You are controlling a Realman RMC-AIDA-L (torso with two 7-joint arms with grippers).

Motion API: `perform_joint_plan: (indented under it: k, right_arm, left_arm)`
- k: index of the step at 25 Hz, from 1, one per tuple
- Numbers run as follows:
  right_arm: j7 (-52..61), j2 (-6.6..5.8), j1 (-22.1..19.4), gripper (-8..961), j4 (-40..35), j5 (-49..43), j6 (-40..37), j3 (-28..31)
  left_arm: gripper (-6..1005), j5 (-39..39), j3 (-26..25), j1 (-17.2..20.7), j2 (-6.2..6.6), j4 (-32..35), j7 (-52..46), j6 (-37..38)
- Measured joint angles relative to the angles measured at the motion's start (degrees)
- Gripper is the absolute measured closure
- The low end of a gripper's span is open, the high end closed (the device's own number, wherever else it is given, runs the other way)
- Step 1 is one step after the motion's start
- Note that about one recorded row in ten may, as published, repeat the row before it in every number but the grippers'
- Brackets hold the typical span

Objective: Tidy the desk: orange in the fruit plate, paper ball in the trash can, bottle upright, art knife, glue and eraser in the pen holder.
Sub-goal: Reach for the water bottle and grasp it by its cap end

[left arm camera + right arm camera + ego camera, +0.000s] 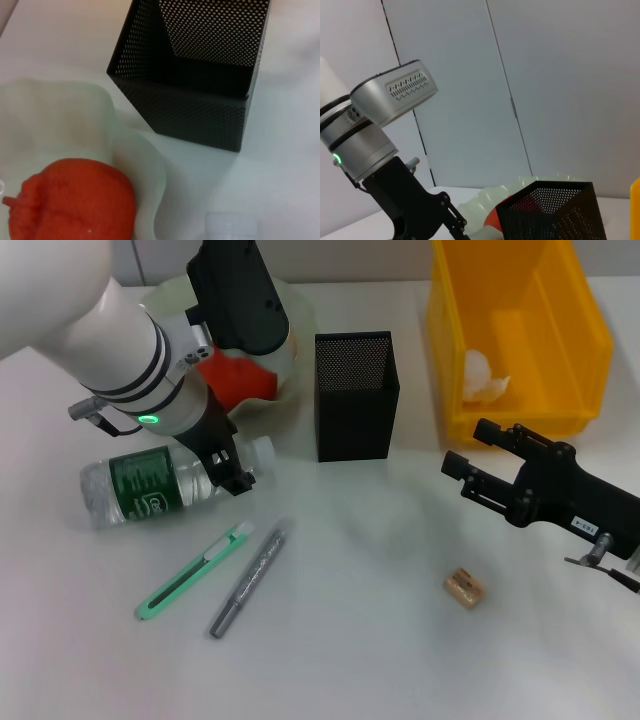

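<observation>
Bottle [170,483] lies on its side on the table [380,640], left end effector [228,468] poised over its capped end; its fingers are still partly open. Orange [232,378] sits in the fruit plate [290,345]. A firm neck grip should tip it upright. Right end effector [470,452] hangs open, empty, near the trash can [560,350].

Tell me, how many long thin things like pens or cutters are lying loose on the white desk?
2. A green-and-white art knife and a grey pen-shaped stick lie side by side in front of the fallen clear plastic bottle. The black mesh pen holder's inside is only partly visible.
</observation>
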Motion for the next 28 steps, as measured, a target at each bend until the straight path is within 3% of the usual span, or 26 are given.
perform_joint_plan:
  k: [18, 28]
  right_arm:
    - [0.0, 0.0, 0.36, 252, 0.89, 0.0, 0.12, -0.23]
    - [0.0, 0.0, 0.03, 252, 1.16, -0.23, 0.11, -0.21]
  left_arm:
    - [337, -0.51, 1.62, -0.47, 0.0, -1.74, 0.11, -1.83]
    - [443, -0.8, 2.95, -0.22, 0.0, -2.51, 0.13, -2.93]
